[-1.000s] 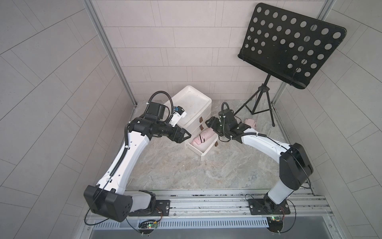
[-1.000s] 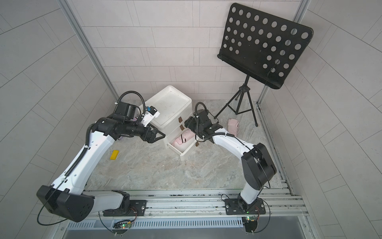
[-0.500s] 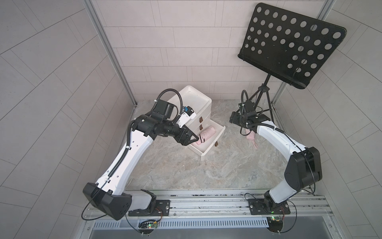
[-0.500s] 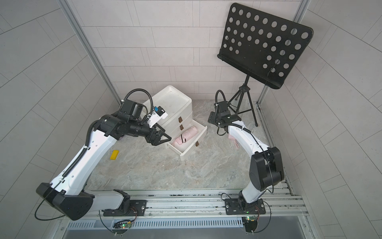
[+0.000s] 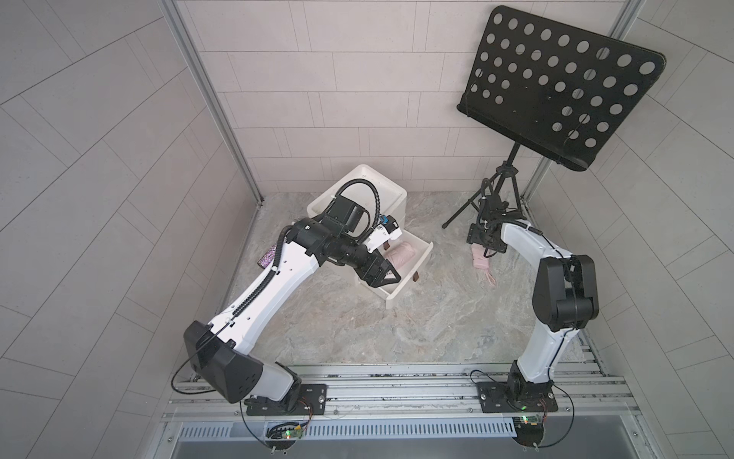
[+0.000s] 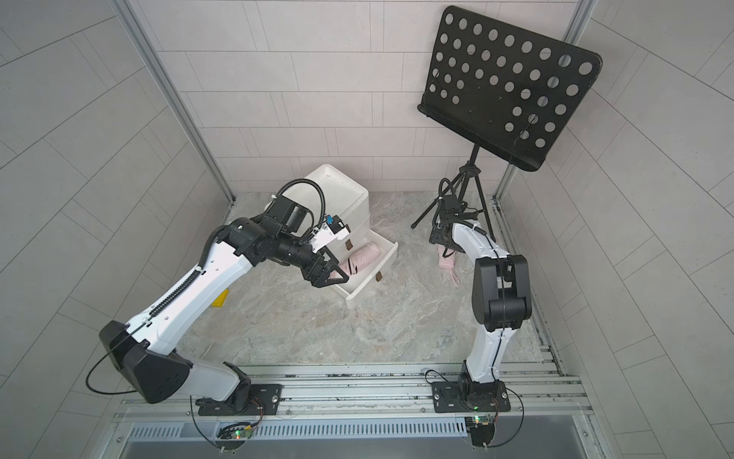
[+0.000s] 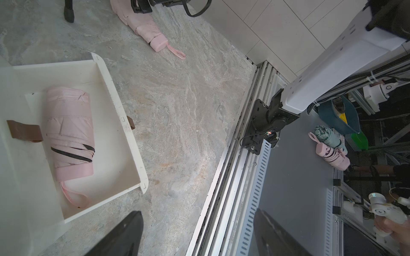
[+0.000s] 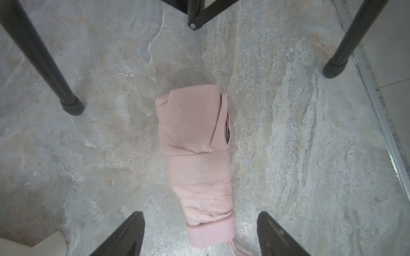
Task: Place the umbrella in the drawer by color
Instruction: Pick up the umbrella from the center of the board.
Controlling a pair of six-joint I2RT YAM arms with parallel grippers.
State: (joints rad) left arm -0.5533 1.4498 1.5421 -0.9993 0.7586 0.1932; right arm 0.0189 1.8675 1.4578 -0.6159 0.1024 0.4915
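Marbled stone floor [image 5: 357,326] | rolled pink fabric umbrella [image 7: 69,130] in smooth white drawer [image 7: 124,124] | left gripper [image 7: 198,211], right gripper [image 8: 199,212]: jaws wide apart

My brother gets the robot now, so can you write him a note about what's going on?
Left hand: open, empty, beside the open drawer.
Right hand: open, empty, over the floor umbrella, not gripping it.
Done: one pink umbrella lies in the drawer.
Left: grab the floor umbrella, which lies among the stand legs. It is pink too, so it likely goes in the same drawer. Then probably shut the drawer.
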